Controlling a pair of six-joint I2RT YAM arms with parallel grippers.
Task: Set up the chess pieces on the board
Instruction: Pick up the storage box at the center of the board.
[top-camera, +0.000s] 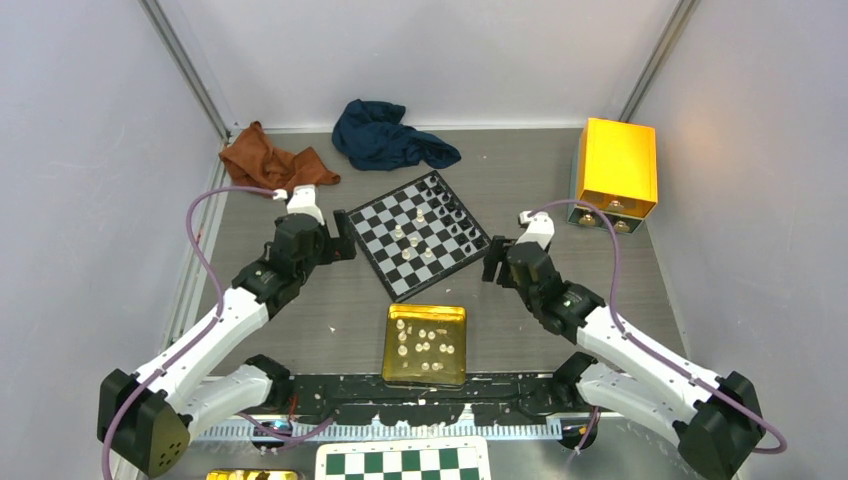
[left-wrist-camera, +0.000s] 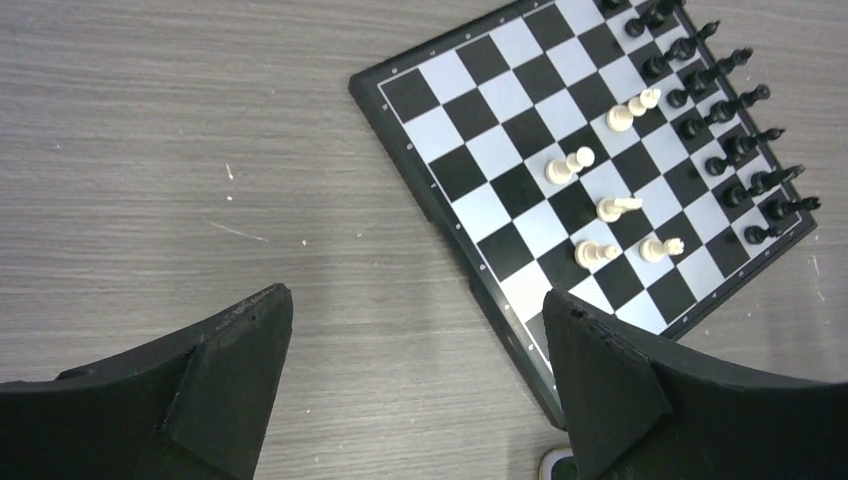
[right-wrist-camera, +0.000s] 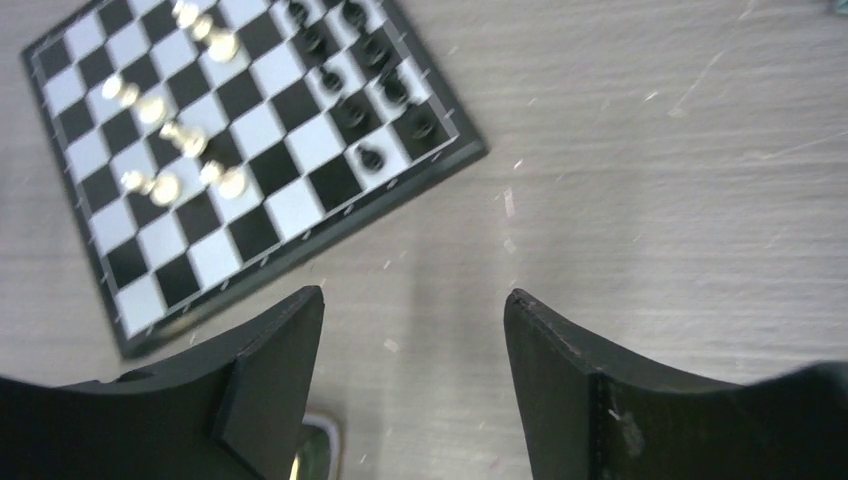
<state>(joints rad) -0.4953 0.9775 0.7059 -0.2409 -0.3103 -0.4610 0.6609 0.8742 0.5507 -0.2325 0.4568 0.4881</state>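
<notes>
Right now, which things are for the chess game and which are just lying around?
For the job: board, black pieces on it, white pieces on it and in the gold tray.
Just lying about: brown cloth, blue cloth, yellow box, green checkered sheet.

Board (top-camera: 417, 235) sits rotated on grey tabletop (top-camera: 330, 312), between 2 arms. Black pieces (top-camera: 452, 208) lined along its far-right edge; few cream pieces (top-camera: 412, 236) stand mid-board. Left end effector (top-camera: 345, 235) just beside board's left corner. Right end effector (top-camera: 493, 260) just beside right corner. Gold tray (top-camera: 426, 310) near board's near corner holds loose cream pieces (top-camera: 424, 345). Rust cloth (top-camera: 272, 160), navy cloth (top-camera: 385, 135), yellow box (top-camera: 617, 165) at far side.
</notes>
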